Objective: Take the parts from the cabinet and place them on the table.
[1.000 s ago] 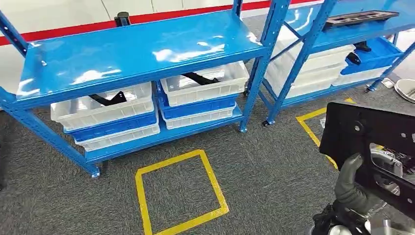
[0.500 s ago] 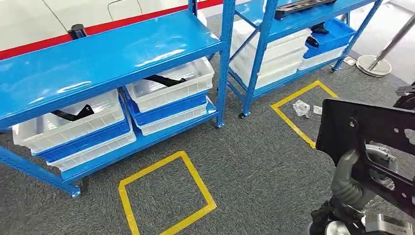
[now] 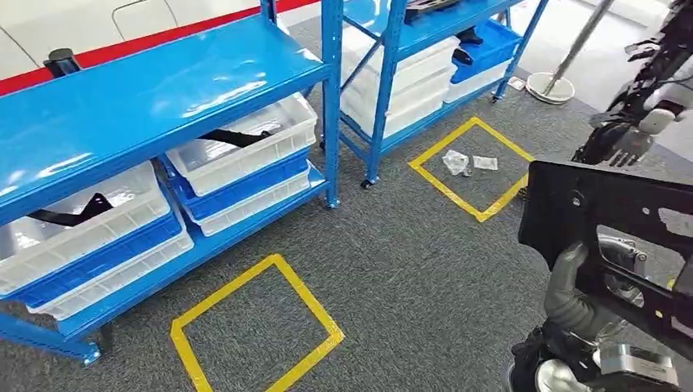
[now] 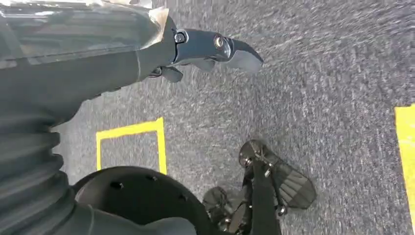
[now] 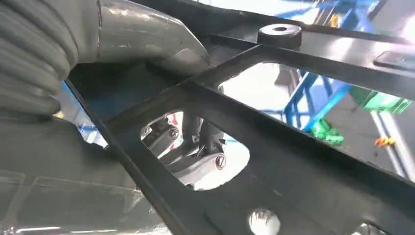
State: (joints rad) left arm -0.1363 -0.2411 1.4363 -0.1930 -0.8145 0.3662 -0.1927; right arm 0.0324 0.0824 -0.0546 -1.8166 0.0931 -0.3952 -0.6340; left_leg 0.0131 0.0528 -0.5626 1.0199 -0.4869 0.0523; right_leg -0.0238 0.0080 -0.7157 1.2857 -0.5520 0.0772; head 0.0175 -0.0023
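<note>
My right hand (image 3: 572, 298) grips a large flat black part (image 3: 605, 212) with cut-outs and holes, held upright at the lower right of the head view. The right wrist view has the grey thumb (image 5: 137, 39) pressed on the part's frame (image 5: 293, 147). More black parts (image 3: 237, 137) lie in white bins on the blue cabinet's (image 3: 163, 82) lower shelf, far to my left. My left hand (image 4: 195, 49) hangs over the grey carpet with nothing in it.
A second blue rack (image 3: 409, 33) with white and blue bins stands behind. Two yellow tape squares (image 3: 253, 327) (image 3: 470, 167) mark the carpet; small plastic bags (image 3: 456, 161) lie in the farther one. Another robot's arm (image 3: 641, 106) and a round stand base (image 3: 549, 86) are at the upper right.
The camera has swung to the right, so the racks and tape squares have slid left in the picture. The black part stays in my right hand.
</note>
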